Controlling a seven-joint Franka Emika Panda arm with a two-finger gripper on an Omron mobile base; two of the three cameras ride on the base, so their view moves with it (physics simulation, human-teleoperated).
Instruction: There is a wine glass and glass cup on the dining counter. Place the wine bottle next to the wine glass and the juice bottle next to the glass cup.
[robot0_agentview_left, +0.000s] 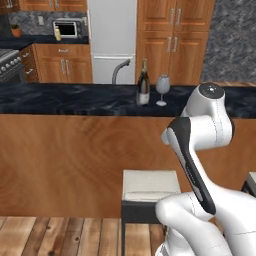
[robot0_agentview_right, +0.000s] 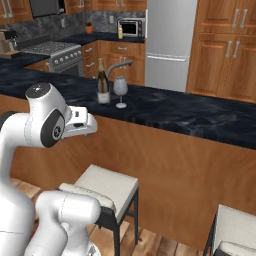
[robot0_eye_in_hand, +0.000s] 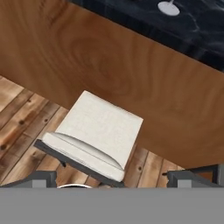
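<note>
Tool (robot0_eye_in_hand: 112, 178) gapes wide over a pale cushioned stool (robot0_eye_in_hand: 98, 133); dark glass bottle (robot0_agentview_left: 143, 83) stands beside the clear stemmed glass (robot0_agentview_left: 162, 89) on the black marbled bench (robot0_agentview_left: 70, 99).

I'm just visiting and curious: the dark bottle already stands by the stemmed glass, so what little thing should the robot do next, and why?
Probably turn toward the far back counter. The wine bottle already stands beside the wine glass on the dining counter, so that half looks done. The gripper is open and empty, aimed down at a stool, and a small yellow bottle, possibly the juice, sits by the microwave.
</note>
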